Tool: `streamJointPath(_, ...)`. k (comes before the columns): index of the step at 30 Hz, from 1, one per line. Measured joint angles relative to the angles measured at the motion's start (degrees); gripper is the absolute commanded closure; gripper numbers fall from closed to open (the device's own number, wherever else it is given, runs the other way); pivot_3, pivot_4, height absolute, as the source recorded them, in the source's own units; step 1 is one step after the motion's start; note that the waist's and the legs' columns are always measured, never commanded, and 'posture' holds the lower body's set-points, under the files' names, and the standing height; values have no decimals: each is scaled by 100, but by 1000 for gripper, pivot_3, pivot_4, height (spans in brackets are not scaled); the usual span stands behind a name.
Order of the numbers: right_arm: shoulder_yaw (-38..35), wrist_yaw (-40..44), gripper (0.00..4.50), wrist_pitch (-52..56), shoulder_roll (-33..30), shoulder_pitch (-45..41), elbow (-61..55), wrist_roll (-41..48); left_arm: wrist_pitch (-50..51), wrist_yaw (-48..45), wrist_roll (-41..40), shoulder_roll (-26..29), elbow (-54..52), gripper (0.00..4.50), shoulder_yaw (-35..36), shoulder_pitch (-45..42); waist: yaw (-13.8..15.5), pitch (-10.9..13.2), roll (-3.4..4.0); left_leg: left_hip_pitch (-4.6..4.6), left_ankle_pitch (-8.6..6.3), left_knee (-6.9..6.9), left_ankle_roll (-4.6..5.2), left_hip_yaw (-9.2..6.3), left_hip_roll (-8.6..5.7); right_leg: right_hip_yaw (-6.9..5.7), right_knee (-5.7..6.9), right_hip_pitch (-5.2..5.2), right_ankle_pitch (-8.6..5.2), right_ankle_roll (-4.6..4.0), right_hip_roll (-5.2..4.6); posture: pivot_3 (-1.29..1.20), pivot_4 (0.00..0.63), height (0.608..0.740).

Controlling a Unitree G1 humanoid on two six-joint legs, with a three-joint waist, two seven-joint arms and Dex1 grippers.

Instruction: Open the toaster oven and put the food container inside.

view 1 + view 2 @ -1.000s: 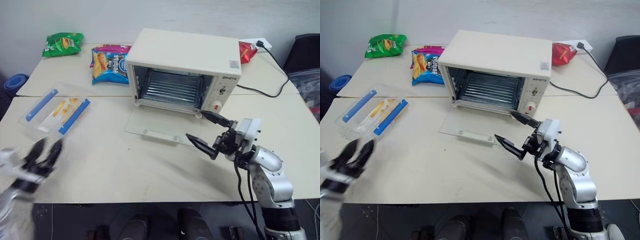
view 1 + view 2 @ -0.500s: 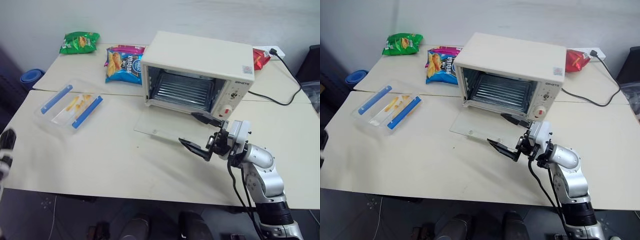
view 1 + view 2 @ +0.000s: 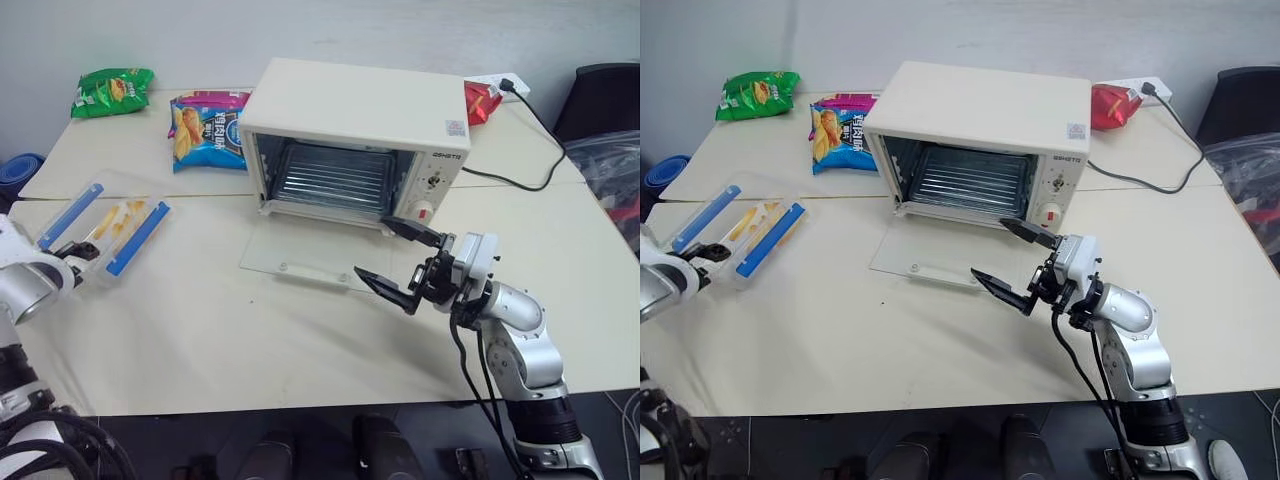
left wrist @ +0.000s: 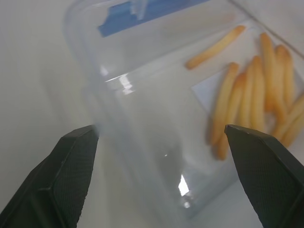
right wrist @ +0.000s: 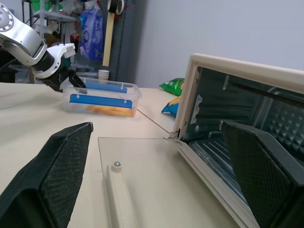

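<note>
The food container lies on the tabletop at the robot's left, well apart from the toaster oven. The left hand is at the container's near short end, its fingers released and spread wide; whether they touch the plastic I cannot tell. The left wrist view shows the fries inside the container, and its clear end wall between the two fingers. The right hand hovers open above the lowered glass door, holding nothing. The right wrist view shows the oven's inner walls from low.
</note>
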Motion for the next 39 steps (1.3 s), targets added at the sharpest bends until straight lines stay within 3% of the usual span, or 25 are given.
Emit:
streamJointPath(11, 1, -124, 0, 0, 4, 75, -22, -17, 16, -329, 615, -59, 470, 3555, 108, -249, -39, -1, -1, 0, -1, -1, -1, 12, 0, 14, 3, -9, 0, 0, 0, 0, 150, 740)
streamJointPath(14, 3, -118, 0, 1, -5, 80, -21, -18, -255, -656, 816, -14, 429, 4179, 41, -155, -45, -1, -1, 0, -1, 0, -1, 13, 1, 15, 1, -10, 0, 0, 1, 0, 150, 740)
streamJointPath(23, -49, -72, 0, -4, -239, 188, 80, -31, -715, -3589, 1224, 1260, -52, 4208, -970, 231, -17, -1, -3, -3, -3, -3, -2, 14, -3, 22, -4, -10, 0, -1, -2, 0, 150, 740)
streamJointPath(28, -345, -116, 0, -6, -513, 608, 106, -38, 0, -4986, 878, 1464, -718, 4208, -1740, -93, 104, 0, -1, -6, -4, 0, 1, 12, -2, 52, -5, -9, 0, -1, -1, 0, 150, 740)
streamJointPath(32, -531, -218, 0, 9, -611, 925, -78, -37, 728, -5412, 639, 1308, -1203, 4208, -2391, -545, 103, 1, -2, -5, -4, 1, 1, 17, -1, 82, -1, -15, 0, 0, 7, 0, 150, 740)
streamJointPath(39, -692, -535, 0, 74, -632, 1384, -572, -38, 1274, -5393, 697, 131, -1499, 4208, -3424, -1379, 75, 1, -3, -5, -5, 6, -1, 25, -3, 93, 12, -36, 0, 0, 22, 0, 150, 740)
